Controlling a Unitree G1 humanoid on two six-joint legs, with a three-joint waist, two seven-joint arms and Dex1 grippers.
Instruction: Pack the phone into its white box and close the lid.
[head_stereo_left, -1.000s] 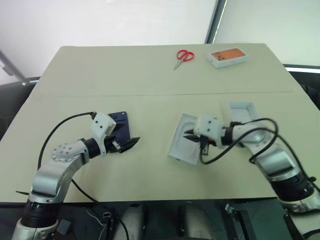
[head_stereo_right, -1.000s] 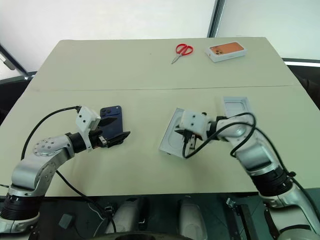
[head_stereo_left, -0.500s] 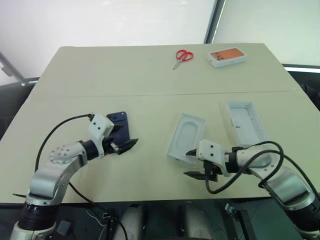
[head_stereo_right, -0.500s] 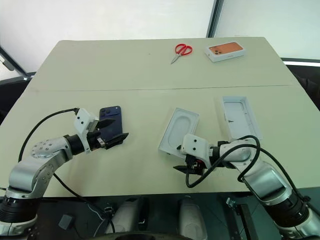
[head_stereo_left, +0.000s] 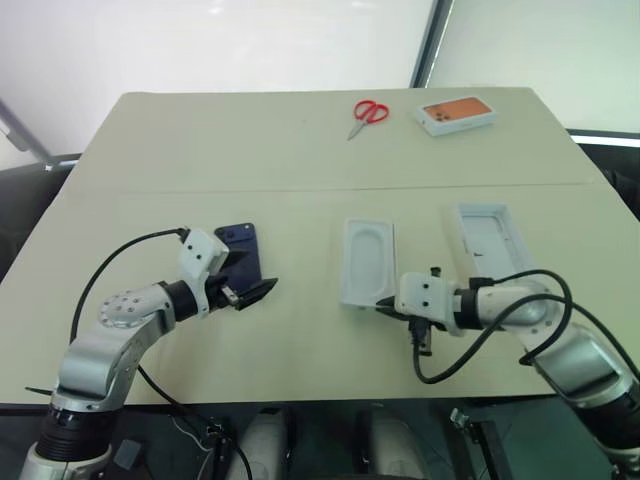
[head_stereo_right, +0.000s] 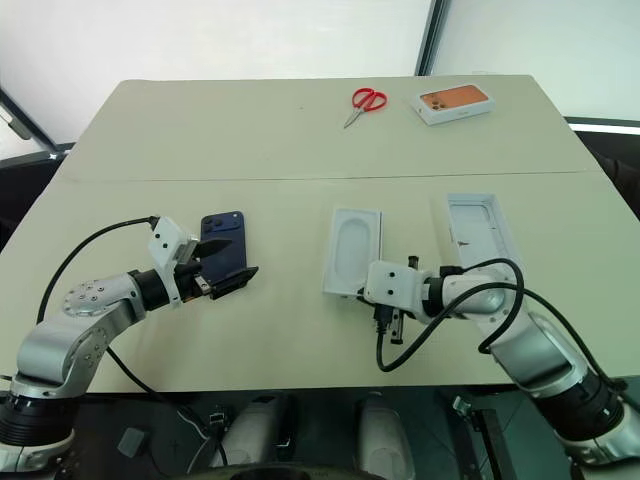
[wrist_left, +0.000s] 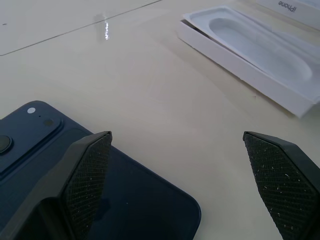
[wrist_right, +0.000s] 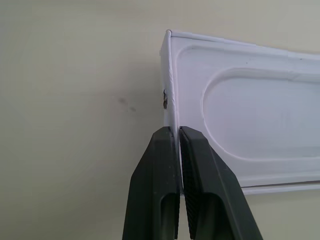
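Note:
The dark navy phone (head_stereo_left: 238, 242) lies back-up on the table at the left. My left gripper (wrist_left: 177, 136) stands open just in front of it, one finger over the phone's near edge and nothing held. The white box (head_stereo_left: 367, 262) lies mid-table, its floor hidden under a white insert with an oval recess. My right gripper (wrist_right: 179, 132) is shut at the box's near right corner, its thin wall pinched between the fingertips. The lid (head_stereo_left: 492, 243) lies inside-up to the right of the box.
Red-handled scissors (head_stereo_left: 367, 113) and an orange-topped white box (head_stereo_left: 456, 114) lie at the far side of the beige table (head_stereo_left: 300, 210). My right arm's black cable loops over the table, short of its near edge.
The white box lay slanted on the table. The right gripper opened, came back toward the near edge and shut on the box's corner; the box now lies straight. Left arm unmoved.

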